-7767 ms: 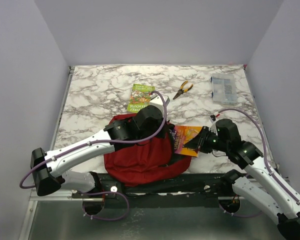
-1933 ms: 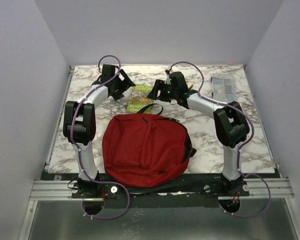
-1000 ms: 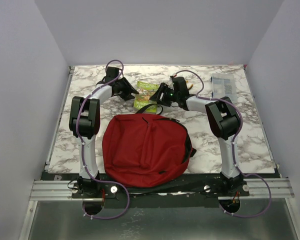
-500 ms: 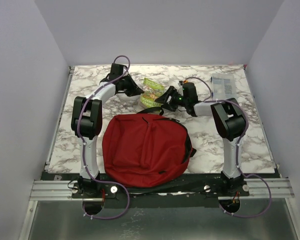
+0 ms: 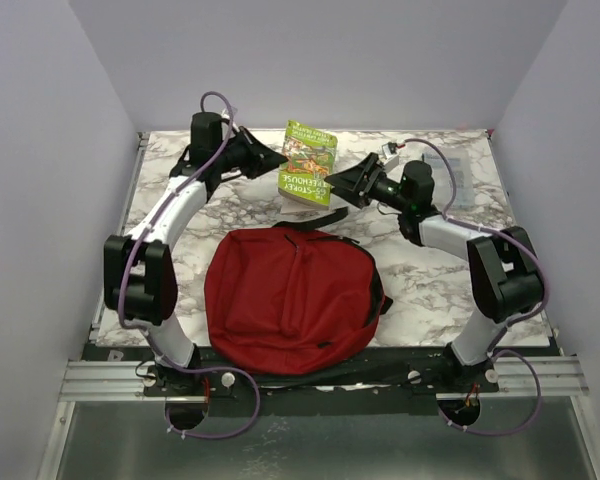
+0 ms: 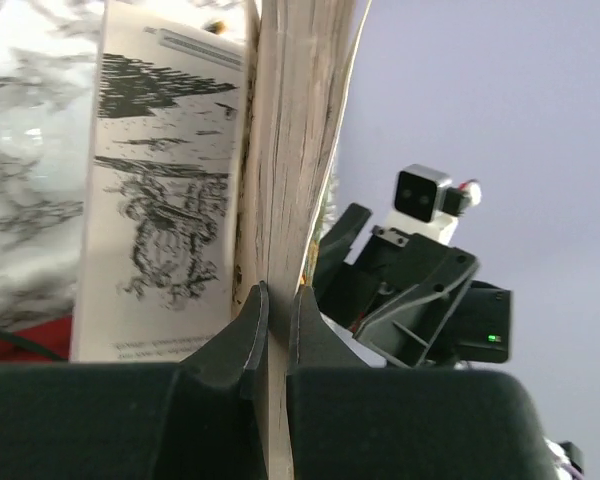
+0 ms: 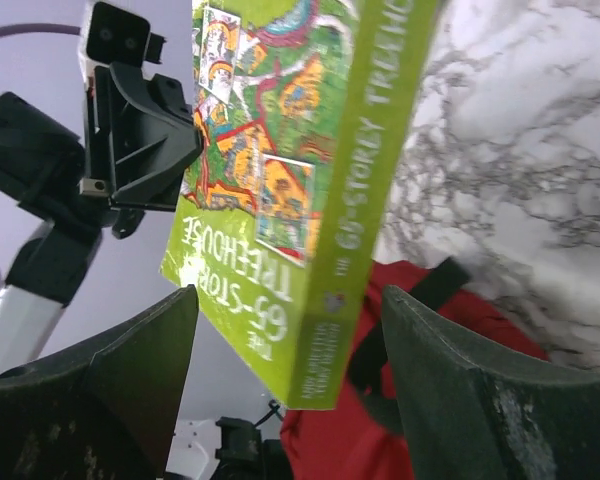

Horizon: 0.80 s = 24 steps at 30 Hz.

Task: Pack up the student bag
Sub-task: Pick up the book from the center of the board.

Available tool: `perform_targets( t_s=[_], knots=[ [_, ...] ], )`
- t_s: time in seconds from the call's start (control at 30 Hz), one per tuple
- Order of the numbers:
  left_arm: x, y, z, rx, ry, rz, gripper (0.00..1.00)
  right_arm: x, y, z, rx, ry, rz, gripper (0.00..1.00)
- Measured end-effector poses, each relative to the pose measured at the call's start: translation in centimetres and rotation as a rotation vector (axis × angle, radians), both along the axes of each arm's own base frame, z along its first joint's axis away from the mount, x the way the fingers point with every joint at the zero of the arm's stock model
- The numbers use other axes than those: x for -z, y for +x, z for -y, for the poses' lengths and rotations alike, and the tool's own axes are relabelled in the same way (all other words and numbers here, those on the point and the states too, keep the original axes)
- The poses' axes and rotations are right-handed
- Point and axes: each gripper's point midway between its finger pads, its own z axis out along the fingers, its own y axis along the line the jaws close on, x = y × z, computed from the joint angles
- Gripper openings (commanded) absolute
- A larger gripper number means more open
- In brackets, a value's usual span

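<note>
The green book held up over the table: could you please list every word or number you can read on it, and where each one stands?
"65-STOREY TREEHOUSE": front cover of the green book, upside down in the right wrist view.
"65-STOREY TREE...", running off the frame: its spine.
Printed page in the left wrist view: text too blurred to read.

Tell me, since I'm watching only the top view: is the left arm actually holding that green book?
Observer: Yes. The left wrist view shows the left fingers pinched shut on the green book, gripping its page edge.
Operator: And the right arm?
Observer: Its wrist view shows the right fingers spread wide, one on either side of the book.
Operator: What's the title?
Observer: The cover there reads "65-Storey Treehouse".
</note>
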Motion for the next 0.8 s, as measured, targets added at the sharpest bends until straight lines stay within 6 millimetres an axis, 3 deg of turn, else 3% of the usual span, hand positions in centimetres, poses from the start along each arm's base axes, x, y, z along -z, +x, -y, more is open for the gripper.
perform_targets(
  t_s=[0.07, 0.2, 0.43, 0.53, 0.67, 0.8],
  knots=[
    [-2.3, -1.2, -0.2, -0.006, -0.037, 0.048, 0.0, -2.1, -1.2, 0.3, -0.004, 0.035, 0.042, 0.78],
    [-5.3, -4.9, -0.4, -0.007, -0.105, 0.112, 0.0, -4.0, -3.8, 0.7, -0.013, 0.055, 0.072, 0.78],
    [-6.3, -10.4, 0.5, -0.009, -0.157, 0.138, 0.0, -8.6, -10.2, -1.2, -0.072, 0.09, 0.151, 0.74],
    [-7.1, -12.8, 1.3, -0.011, -0.181, 0.168, 0.0, -9.5, -13.0, -2.3, -0.069, 0.112, 0.162, 0.66],
    [-8.9, -16.9, 2.1, -0.015, -0.231, 0.238, 0.0, -9.2, -17.3, -3.5, -0.078, 0.148, 0.131, 0.47],
    [-9.1, -19.3, 1.4, -0.063, -0.263, 0.276, 0.0, -9.5, -18.8, -3.3, -0.052, 0.196, 0.109, 0.21]
  ],
)
